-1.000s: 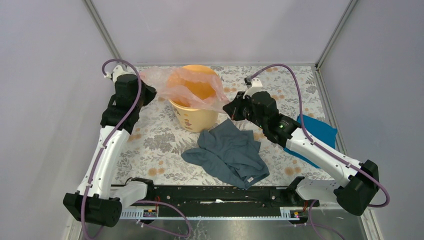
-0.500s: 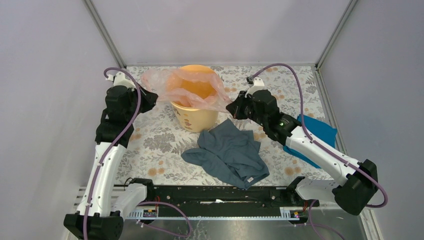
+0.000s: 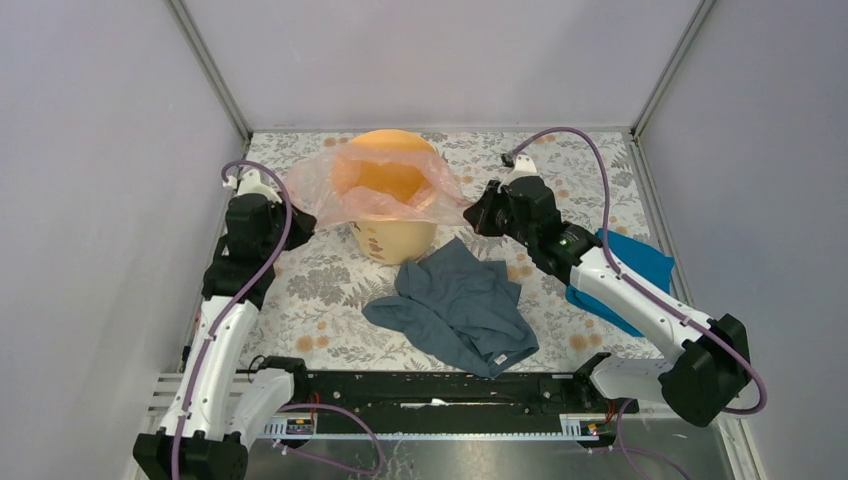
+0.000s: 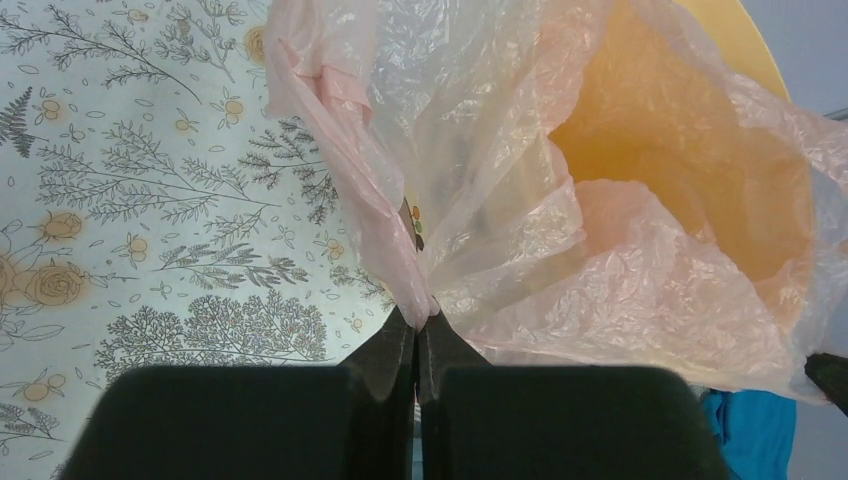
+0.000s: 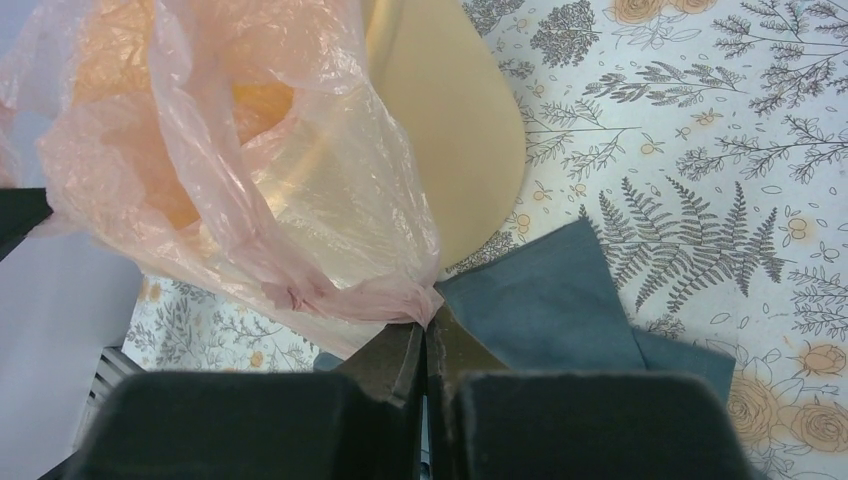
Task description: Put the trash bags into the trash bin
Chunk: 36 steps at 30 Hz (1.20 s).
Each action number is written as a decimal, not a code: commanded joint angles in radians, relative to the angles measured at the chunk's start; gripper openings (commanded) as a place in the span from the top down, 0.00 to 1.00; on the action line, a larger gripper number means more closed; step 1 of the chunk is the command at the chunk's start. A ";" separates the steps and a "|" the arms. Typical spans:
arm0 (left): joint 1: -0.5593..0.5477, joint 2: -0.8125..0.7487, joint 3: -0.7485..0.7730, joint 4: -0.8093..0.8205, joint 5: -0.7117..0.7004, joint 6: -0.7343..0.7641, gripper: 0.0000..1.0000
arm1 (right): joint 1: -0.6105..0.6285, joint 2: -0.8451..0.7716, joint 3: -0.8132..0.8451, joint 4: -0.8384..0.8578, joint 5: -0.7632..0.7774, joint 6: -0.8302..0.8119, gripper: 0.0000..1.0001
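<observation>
The pale-pink translucent trash bag (image 3: pixel 385 185) is stretched open over the mouth of the yellow-orange trash bin (image 3: pixel 395 240) at the back middle of the table. My left gripper (image 3: pixel 300 222) is shut on the bag's left edge; in the left wrist view (image 4: pixel 417 318) the film (image 4: pixel 500 200) fans out from the closed tips toward the bin's rim (image 4: pixel 735 40). My right gripper (image 3: pixel 470 215) is shut on the bag's right edge; in the right wrist view (image 5: pixel 425 322) the film (image 5: pixel 260 200) is bunched at the closed tips beside the bin's wall (image 5: pixel 460 140).
A grey-blue garment (image 3: pixel 460 305) lies crumpled in front of the bin, also under my right gripper (image 5: pixel 560 300). A bright blue folded cloth (image 3: pixel 640 265) lies at the right under the right arm. Booth walls close in the floral tablecloth (image 3: pixel 300 290).
My left gripper has moved down and toward the near side with the bag's edge; my right gripper shifted slightly right. The bag has spread wider and lower over the bin's mouth.
</observation>
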 commanded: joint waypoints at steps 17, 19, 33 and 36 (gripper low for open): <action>0.008 0.121 -0.071 0.197 0.049 -0.114 0.82 | -0.027 0.168 0.057 0.130 -0.017 -0.252 0.70; 0.008 0.104 -0.051 0.159 0.043 -0.100 0.74 | -0.027 0.143 0.058 0.090 -0.042 -0.280 0.60; 0.016 -0.077 0.144 -0.140 -0.125 0.049 0.12 | -0.024 -0.013 0.222 -0.269 -0.167 -0.439 0.09; 0.023 -0.042 0.231 -0.139 -0.207 0.083 0.04 | 0.000 0.038 0.320 -0.295 -0.156 -0.484 0.08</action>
